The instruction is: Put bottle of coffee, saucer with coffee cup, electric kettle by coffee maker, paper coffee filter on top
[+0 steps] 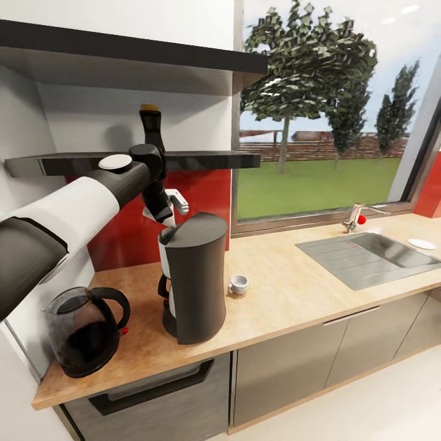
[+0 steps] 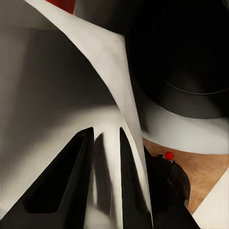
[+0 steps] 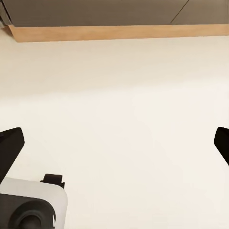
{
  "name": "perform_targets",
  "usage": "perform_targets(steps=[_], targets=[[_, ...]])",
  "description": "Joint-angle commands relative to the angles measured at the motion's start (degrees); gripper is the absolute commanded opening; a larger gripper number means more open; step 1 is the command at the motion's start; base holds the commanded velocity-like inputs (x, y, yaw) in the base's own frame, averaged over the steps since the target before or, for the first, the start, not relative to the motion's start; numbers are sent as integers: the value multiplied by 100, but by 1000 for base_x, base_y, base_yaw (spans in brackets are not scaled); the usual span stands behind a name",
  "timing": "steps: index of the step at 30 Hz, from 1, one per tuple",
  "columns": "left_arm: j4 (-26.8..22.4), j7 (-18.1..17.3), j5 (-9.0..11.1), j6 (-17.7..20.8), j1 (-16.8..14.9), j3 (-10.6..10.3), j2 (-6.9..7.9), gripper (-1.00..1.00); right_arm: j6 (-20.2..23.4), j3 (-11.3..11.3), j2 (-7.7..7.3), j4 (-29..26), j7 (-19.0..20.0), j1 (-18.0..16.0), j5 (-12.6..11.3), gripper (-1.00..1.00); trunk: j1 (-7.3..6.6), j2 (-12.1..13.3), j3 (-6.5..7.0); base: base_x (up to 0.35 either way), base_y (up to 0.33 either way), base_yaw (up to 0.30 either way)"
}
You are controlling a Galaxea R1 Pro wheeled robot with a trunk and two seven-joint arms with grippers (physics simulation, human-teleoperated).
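left hand [image 2: 105, 143] pinches the white paper filter [image 2: 62, 86] above the coffee maker [image 1: 195, 275].

Bright daylight pouring in through the window [image 1: 318, 110], washing the countertop [image 1: 288, 300] evenly. Soft shadow pooled under the shelf [image 1: 122, 61]. Straight edges staying straight near the head view's borders. Left wrist close-up blurry, deeply shadowed. Right wrist view pale, flat, low-contrast.
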Motion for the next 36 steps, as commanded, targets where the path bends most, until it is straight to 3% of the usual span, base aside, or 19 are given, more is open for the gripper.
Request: perform_targets(steps=[1,22,23,36], targets=[[-14,-59,-53,43,0,-13,5,-100,-10,13,-1,6,-40,-3,55,100,2,-4,-2,0,0,0],[-5,-300,-38,33,10,-31,53,-100,-4,13,-1,10,-37,-3,55,100,2,-4,-2,0,0,0],[-5,-302,-37,33,10,-31,55,100,-3,13,-1,8,-38,-3,55,100,2,-4,-2,0,0,0],[-5,-305,-58,30,10,-32,38,100,-2,13,-1,6,-40,-3,55,100,2,-4,-2,0,0,0]])
